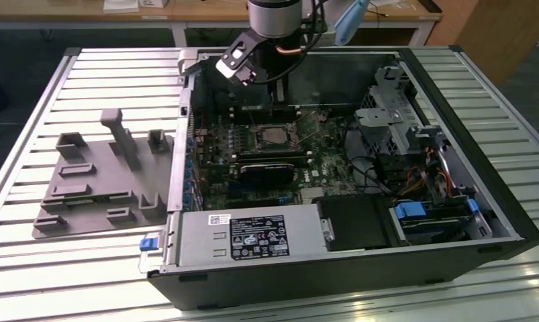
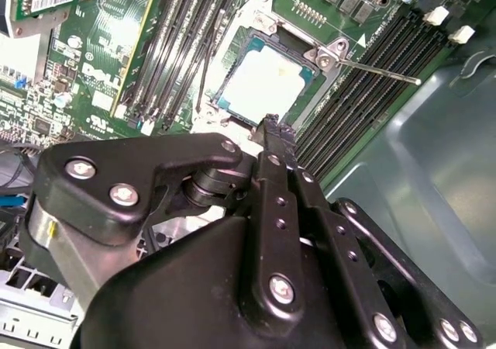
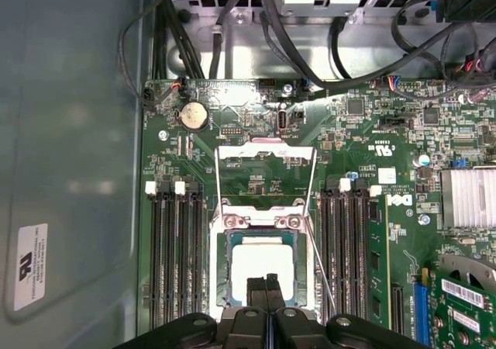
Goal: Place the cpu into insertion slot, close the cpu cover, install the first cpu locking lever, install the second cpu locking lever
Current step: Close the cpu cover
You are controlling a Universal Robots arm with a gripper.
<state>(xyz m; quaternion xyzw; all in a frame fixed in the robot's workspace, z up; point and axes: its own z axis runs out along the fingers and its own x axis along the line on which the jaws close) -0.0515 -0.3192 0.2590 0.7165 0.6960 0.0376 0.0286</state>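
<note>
Gripper: we found the gripper with both fingers pressed flat together and nothing between them, the tips poised just over one edge of the socket.
Cpu: the cpu lay flat inside the insertion slot, pale top up. We judged the placing done, which would explain why the fingers carried nothing.
Cpu cover: the cpu cover lay swung back over the board on the side toward the coin cell. Bare green board showed through its window, so the chip sat uncovered.
Locking lever: one thin locking lever stuck out free across the memory slots, not hooked down. We took that as what let the cover lie open.
Closed tips: we judged that joined fingers made a narrow pusher, better suited to a thin frame or wire than spread ones.
First wrist view: it looked straight down on the board and gave us the whole open cover and the chip square in its seat.
Second wrist view: it looked along the fingers and showed the lever's free length and how near the tips were to the chip.
Exterior view: it gave us the arm reaching into the open computer case on the slatted table, with a grey fixture well apart on the exterior view's left.
</note>
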